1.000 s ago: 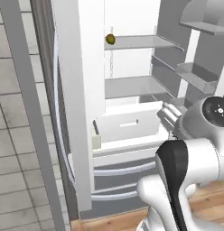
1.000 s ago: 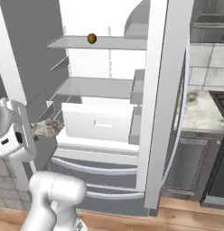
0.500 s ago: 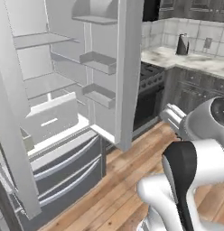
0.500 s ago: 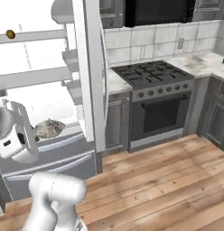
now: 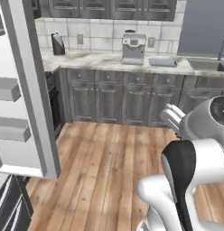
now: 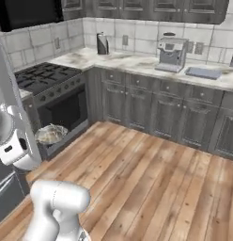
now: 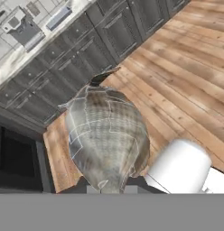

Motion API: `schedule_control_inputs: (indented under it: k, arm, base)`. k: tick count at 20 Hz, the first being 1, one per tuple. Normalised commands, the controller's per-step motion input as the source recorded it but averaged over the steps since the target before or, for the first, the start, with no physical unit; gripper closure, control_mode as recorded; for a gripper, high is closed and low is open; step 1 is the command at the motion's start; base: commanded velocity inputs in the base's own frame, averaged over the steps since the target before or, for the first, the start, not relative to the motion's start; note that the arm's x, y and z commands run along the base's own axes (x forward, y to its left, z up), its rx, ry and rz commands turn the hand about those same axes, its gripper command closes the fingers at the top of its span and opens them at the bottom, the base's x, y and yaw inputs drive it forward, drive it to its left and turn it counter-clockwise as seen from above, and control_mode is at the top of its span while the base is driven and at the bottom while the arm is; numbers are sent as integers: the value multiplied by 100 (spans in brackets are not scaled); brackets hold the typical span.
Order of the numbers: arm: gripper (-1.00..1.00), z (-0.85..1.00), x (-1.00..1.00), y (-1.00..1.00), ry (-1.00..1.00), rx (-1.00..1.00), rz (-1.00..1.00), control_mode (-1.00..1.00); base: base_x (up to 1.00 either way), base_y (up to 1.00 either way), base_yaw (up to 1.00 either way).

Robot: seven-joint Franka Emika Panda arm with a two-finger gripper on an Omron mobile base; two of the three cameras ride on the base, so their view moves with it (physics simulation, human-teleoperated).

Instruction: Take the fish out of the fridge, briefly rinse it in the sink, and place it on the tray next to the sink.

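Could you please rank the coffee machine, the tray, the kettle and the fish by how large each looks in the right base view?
Largest to smallest, as they look:
1. coffee machine
2. fish, held in the shut gripper; it is nearer the camera, which flatters it
3. tray
4. kettle

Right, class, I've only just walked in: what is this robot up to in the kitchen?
The robot's gripper is shut on the fish, holding it above the wooden floor. The fridge stands open beside it. The tray lies on the counter beside the sink, past the coffee machine. Rinsing is not yet done.
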Motion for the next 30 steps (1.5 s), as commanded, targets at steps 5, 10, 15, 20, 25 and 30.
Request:
schedule_control_inputs:
  k: [5,10,15,20,25,30]
  arm:
    - [100,0,0,0,0,0,0,100]
    - [100,0,0,0,0,0,0,100]
    - [100,0,0,0,0,0,0,100]
    - [100,0,0,0,0,0,0,100]
    - [100,0,0,0,0,0,0,100]
    - [100,0,0,0,0,0,0,100]
  base:
    - [24,-16,-94]
    - [100,-32,-46]
    - [100,-55,-26]
    - [100,-89,-20]
    - [100,-86,-26]
    - [100,-65,-24]
